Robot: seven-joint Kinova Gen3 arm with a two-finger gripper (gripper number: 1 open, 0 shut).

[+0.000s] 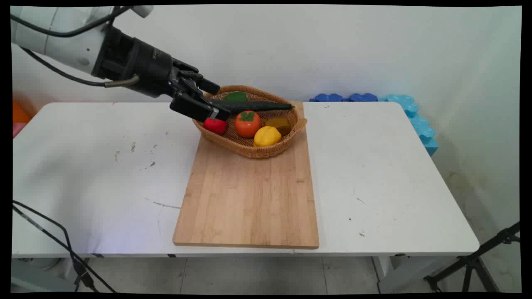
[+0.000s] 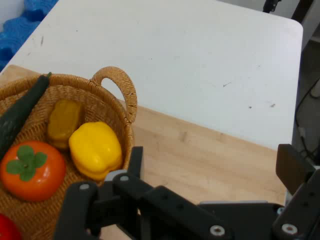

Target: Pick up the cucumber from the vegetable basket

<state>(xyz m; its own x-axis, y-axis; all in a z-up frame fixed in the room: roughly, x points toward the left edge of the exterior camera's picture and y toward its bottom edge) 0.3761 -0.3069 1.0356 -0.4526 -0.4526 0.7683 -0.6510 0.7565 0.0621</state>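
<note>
Basket (image 1: pixel 249 150) woven wicker, rough, tan. Board (image 1: pixel 249 195) pale wood, matt, visible grain. Table (image 1: pixel 104 174) white, smooth, scuffed. Yellow pepper (image 2: pixel 95 149), tomato (image 2: pixel 31 171) and red piece (image 1: pixel 215 126) smooth, plastic-looking, slight sheen. Cucumber (image 1: pixel 253 106) dark, matt. Gripper (image 1: pixel 210 109) black, matt plastic or metal.

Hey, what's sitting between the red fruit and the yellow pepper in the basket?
The orange persimmon lies between the red fruit and the yellow pepper in the basket, clearest in the main view.
</note>
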